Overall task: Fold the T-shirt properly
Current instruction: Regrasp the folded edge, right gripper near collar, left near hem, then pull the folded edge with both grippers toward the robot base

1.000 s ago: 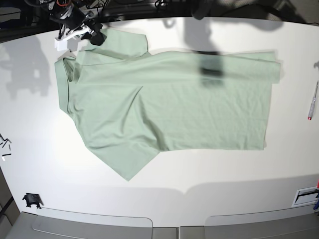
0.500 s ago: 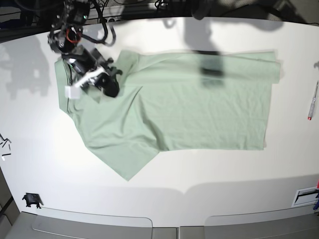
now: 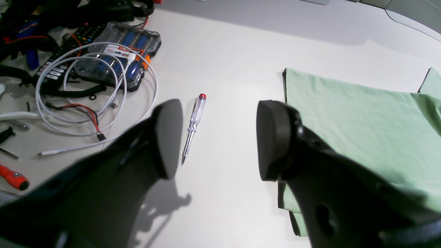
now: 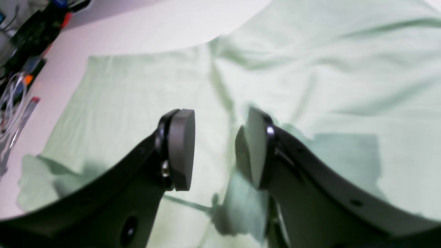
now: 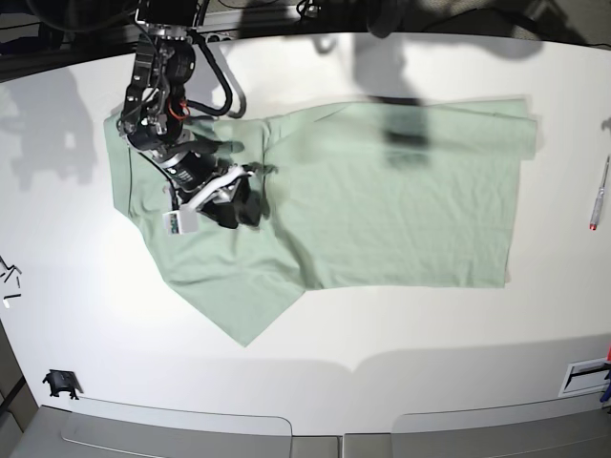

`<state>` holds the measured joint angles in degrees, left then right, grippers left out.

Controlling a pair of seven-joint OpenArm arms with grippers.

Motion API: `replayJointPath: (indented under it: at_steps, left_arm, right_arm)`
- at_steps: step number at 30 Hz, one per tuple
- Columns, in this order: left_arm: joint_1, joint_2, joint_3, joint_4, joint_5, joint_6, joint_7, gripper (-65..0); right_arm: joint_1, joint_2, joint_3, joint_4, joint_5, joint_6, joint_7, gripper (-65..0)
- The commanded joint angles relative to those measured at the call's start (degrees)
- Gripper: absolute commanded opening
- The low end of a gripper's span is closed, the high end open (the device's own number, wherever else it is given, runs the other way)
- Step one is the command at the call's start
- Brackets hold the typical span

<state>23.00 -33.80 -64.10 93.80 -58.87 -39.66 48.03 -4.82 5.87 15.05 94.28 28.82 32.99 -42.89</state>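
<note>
The right gripper (image 4: 215, 151) is parted, nothing held, above the T-shirt (image 5: 382, 191), apparently releasing a fold. The left gripper (image 3: 217, 137) is parked wide open beside the shirt's hem.

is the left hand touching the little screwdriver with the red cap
Apart. In the left wrist view the open left hand hangs above the table, and the screwdriver lies flat on it, showing in the gap between the fingers.

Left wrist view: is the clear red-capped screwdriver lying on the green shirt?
No, the clear red-capped screwdriver lies on the bare white table, apart from the mint-green T-shirt.
</note>
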Motion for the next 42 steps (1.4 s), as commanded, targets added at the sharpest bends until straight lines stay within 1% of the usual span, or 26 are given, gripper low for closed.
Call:
replayJointPath:
  at_steps: [1, 3, 4, 6, 7, 8, 9, 11, 12, 13, 14, 16, 17, 18, 20, 22, 24, 25, 27, 28, 30, 32, 34, 36, 39, 42]
  left_arm:
    - [0.04, -1.33, -0.35, 0.79, -1.44, -0.34, -1.33, -33.7]
    - [0.04, -1.11, 0.24, 0.79, -1.51, -0.34, -0.74, -33.7]
    - [0.31, -0.96, 0.61, 0.79, -1.99, -0.34, -0.20, -33.7]
    - [1.27, -0.35, 1.81, 0.79, -4.81, -0.34, 0.74, -33.7]
    - [1.95, -0.15, 2.80, 0.79, -5.64, -0.34, 1.22, -34.4]
    - [2.56, -0.02, 4.26, 0.79, -6.01, -0.34, 1.84, -35.9]
    - [3.30, 0.00, 5.99, 0.79, -6.14, -0.34, 2.14, -37.4]
    - [4.33, 0.37, 10.25, 0.79, -6.12, -0.34, 3.02, -40.9]
    - [4.48, 0.74, 12.63, 0.79, -6.08, -0.34, 3.48, -43.4]
    - [4.46, 1.25, 15.08, 0.79, -5.62, -0.34, 3.82, -46.5]
    - [4.44, 1.79, 17.38, 0.79, -5.20, -0.34, 3.76, -50.2]
    - [4.33, 2.71, 22.10, 0.79, -3.34, -0.34, 2.40, -58.9]
    - [4.26, 3.04, 24.22, 0.79, -1.18, -0.34, 1.05, -63.7]
    - [4.11, 3.41, 26.08, 0.79, 1.03, -0.34, -0.46, -65.0]
    - [3.21, 4.61, 29.00, 0.79, 5.11, -0.34, -2.16, -65.0]
    - [2.19, 5.77, 31.71, 0.79, 7.41, -0.34, -2.82, -65.0]
    - [1.16, 6.47, 34.86, 0.79, 10.19, -0.24, -3.19, -65.0]
    - [0.63, 6.60, 36.63, 0.76, 12.24, 0.59, -3.72, -65.0]
    - [0.13, 6.84, 39.85, 0.68, 17.84, 2.71, -7.19, -65.0]
    - [-0.09, 7.04, 41.33, 0.68, 21.16, 4.20, -8.92, -65.0]
    - [-0.33, 7.28, 43.95, 0.68, 27.39, 8.63, -10.75, -65.0]
    - [-0.28, 7.28, 45.72, 0.68, 32.06, 12.59, -11.04, -65.0]
    - [-0.11, 7.30, 46.31, 0.42, 34.51, 15.17, -10.60, -65.0]
    - [0.02, 7.26, 46.31, -0.46, 34.62, 15.93, -9.33, -65.0]
    - [0.55, 7.26, 46.31, -2.23, 34.56, 15.91, -5.77, -65.0]
    - [2.73, 7.23, 46.21, -3.10, 34.60, 15.91, -4.98, -65.0]
  right_arm:
    - [1.27, 0.31, 0.87, 0.94, 1.18, 0.17, 1.31, -41.0]
    - [1.66, 0.33, 2.95, 0.96, 1.62, 0.17, -0.04, -41.0]
    - [1.86, 0.31, 4.24, 0.96, 2.54, 0.15, -1.86, -41.1]
    - [1.95, 0.35, 7.34, 1.09, 6.45, 0.20, -7.13, -41.4]
    - [1.90, 0.33, 8.96, 1.29, 8.92, 0.22, -9.81, -43.1]
    - [1.90, 0.35, 10.69, 1.57, 11.54, 0.24, -12.72, -46.7]
    - [1.77, 0.35, 12.55, 1.92, 14.12, 0.26, -15.87, -51.8]
    - [1.77, 0.33, 16.39, 2.32, 19.65, 0.31, -22.86, -65.0]
    - [1.73, 0.35, 18.23, 2.36, 22.49, 0.66, -26.12, -65.0]
    - [1.40, 0.42, 19.85, 2.36, 24.87, 1.79, -28.57, -65.0]
    - [0.63, 0.61, 20.87, 2.36, 26.73, 3.02, -29.33, -65.0]
    - [-1.18, 0.79, 21.75, 2.36, 26.01, 3.37, -28.04, -65.0]
    - [-2.03, 0.79, 21.68, 2.36, 23.58, 3.37, -26.53, -65.0]
    - [-2.75, 0.76, 21.51, 2.34, 20.37, 3.37, -24.57, -65.0]
    - [-4.00, 0.81, 20.65, 2.34, 13.03, 3.26, -19.58, -65.0]
    - [-5.01, 0.79, 19.34, 2.34, 6.73, 2.75, -15.19, -65.0]
    - [-5.57, 0.79, 17.33, 2.34, 2.21, 1.27, -13.00, -65.0]
    - [-5.77, 0.79, 16.17, 2.34, 0.22, 0.48, -12.50, -65.0]
    - [-5.86, 0.79, 13.57, 1.95, -3.72, -1.18, -11.67, -65.0]
    - [-5.84, 0.79, 12.39, 1.53, -5.68, -1.92, -11.04, -65.0]
    - [-5.84, 0.81, 10.60, 0.22, -9.11, -3.48, -9.92, -65.0]
    - [-5.84, 0.83, 9.66, -1.92, -11.34, -4.76, -8.98, -65.0]
    - [-5.84, 1.07, 9.57, -4.55, -12.37, -5.03, -8.02, -65.0]
    - [-5.86, 1.95, 9.57, -7.30, -12.35, -5.05, -8.35, -65.0]
    - [-6.93, 3.58, 9.57, -9.73, -12.00, -5.05, -9.44, -65.0]
    - [-9.73, 5.20, 9.70, -9.66, -10.01, -4.98, -9.64, -65.0]
